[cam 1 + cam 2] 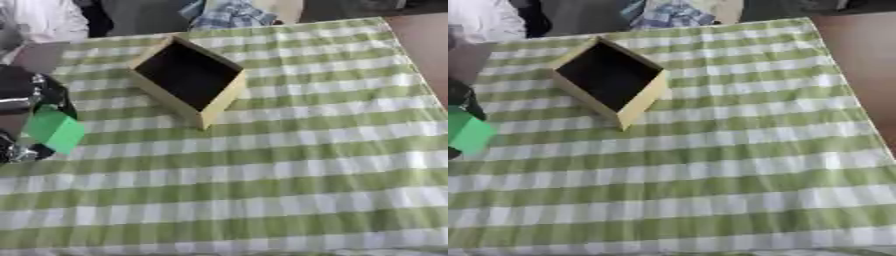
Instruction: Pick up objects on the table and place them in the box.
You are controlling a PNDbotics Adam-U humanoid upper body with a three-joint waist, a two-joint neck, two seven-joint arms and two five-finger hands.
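Left hand [26, 107] with green block [54, 130], left edge of frame.
Fingers grasp the block; wooden box [223, 97] upper left on checked cloth [289, 170].

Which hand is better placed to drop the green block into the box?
Left: the left hand already holds the green block beside the box; the right hand is out of view.

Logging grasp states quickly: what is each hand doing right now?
Left hand: at the left edge, closed on a green block, held up beside the box.
Right hand: not in view.
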